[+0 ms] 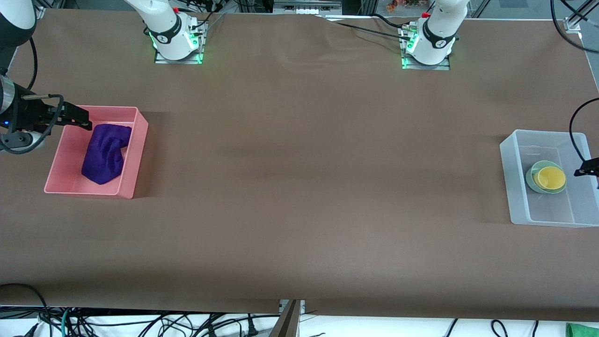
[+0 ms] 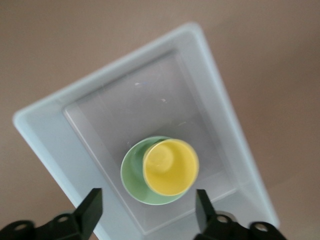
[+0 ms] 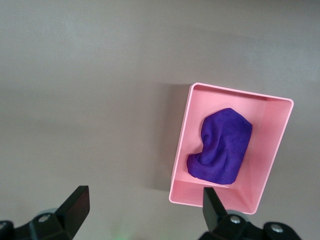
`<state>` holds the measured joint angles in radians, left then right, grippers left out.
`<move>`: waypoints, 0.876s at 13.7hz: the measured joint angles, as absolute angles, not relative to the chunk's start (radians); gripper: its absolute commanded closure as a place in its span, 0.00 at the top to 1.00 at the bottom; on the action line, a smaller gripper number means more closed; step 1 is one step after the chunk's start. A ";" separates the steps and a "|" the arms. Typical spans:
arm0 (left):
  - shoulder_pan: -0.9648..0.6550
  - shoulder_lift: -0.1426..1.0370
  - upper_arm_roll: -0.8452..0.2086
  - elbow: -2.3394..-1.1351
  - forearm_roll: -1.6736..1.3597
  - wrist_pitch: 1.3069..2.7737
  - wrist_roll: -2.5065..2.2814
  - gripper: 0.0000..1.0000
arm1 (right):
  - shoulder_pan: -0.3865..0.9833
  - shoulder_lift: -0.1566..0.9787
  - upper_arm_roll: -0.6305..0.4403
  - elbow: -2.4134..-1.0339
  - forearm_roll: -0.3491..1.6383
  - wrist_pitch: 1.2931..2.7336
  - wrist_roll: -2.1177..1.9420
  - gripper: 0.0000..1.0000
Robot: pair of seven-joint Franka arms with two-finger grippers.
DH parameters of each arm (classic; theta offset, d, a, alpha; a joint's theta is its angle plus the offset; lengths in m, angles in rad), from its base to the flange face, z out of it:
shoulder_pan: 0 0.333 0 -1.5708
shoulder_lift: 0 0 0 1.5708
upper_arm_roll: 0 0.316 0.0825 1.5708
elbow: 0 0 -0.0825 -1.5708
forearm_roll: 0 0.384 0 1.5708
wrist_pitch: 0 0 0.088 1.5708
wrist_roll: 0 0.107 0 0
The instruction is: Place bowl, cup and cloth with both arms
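Observation:
The purple cloth (image 1: 105, 152) lies crumpled in a pink bin (image 1: 140, 140) at the right arm's end of the table. It also shows in the right wrist view (image 3: 222, 145), inside the pink bin (image 3: 272, 155). My right gripper (image 1: 79, 117) is open and empty, up in the air over the bin's edge; in its own view (image 3: 145, 205) bare table lies between its jaws. The yellow cup (image 1: 551, 178) stands inside the mint-green bowl (image 1: 531, 180) in a clear bin (image 1: 514, 187) at the left arm's end. My left gripper (image 1: 587, 168) hangs open and empty above them (image 2: 147, 207), over the cup (image 2: 171, 166), the bowl (image 2: 131, 175) and the bin (image 2: 50, 130).
The brown table cover (image 1: 309, 187) spreads between the two bins. The arm bases (image 1: 177, 42) (image 1: 427, 47) stand along the table's edge farthest from the front camera. Cables hang below the edge nearest to that camera (image 1: 140, 323).

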<state>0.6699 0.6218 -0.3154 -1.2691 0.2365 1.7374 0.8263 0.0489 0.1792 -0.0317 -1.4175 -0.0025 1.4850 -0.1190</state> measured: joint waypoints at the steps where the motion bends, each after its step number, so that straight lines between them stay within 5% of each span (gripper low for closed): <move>1: 0.653 0.579 -0.337 -1.269 0.236 1.708 0.768 1.00 | 0.050 0.180 -0.031 -1.417 -0.003 1.486 -0.119 1.00; 9: 0.528 0.387 -0.539 -1.277 0.236 1.491 0.127 1.00 | 0.053 0.180 -0.027 -1.416 -0.003 1.486 -0.119 1.00; 12: 0.423 0.325 -0.476 -1.319 0.193 1.475 0.053 1.00 | 0.053 0.180 -0.027 -1.416 -0.003 1.486 -0.119 1.00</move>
<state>0.4228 0.3251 -0.4765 -1.3193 0.1930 1.4750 0.0535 0.0532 0.1800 -0.0268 -1.4164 -0.0025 1.4862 -0.1190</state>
